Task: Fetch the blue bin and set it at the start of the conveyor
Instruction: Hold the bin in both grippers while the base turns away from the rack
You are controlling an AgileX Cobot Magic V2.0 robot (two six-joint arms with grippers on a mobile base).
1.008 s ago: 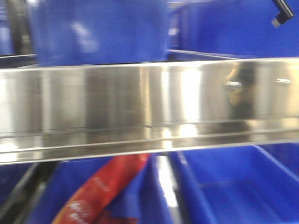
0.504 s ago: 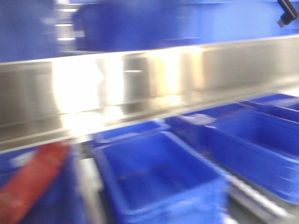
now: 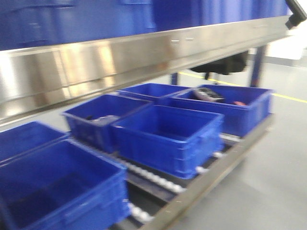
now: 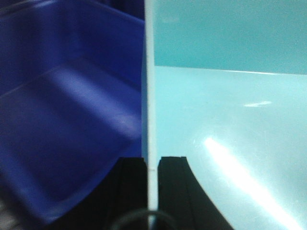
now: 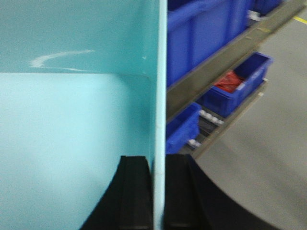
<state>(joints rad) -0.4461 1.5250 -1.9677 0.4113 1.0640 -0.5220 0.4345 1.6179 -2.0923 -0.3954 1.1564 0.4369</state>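
Hard to make out: the front view is blurred, and the dark things lying in two of the far crates (image 3: 168, 134) cannot be identified. A black part pokes in at its top right corner, cut off.
Cut off: the bin (image 4: 230, 120) shows only in the wrist views, as one thin wall with part of the inside. Its other edges run out of frame.
Bin: it is gripped at two walls, one by each gripper. A dark blue crate (image 4: 72, 120) lies just past the left wall, and racking and floor lie past the right wall (image 5: 72, 143).
Left gripper (image 4: 152, 160): its black fingers pinch the bin wall, one inside and one outside.
Right gripper (image 5: 158, 163): its black fingers likewise clamp the upright wall edge.
Room: grey smooth floor (image 3: 268, 182) with a yellow line (image 3: 288, 96).
Racking: a shiny steel rail (image 3: 120, 57) runs above the crates, which sit on white rollers (image 3: 153, 177).
Materials: the bin is pale turquoise, glossy, smooth plastic. The crates are deep blue with ribbed rims.
Other: something red (image 5: 229, 81) lies in a low crate.
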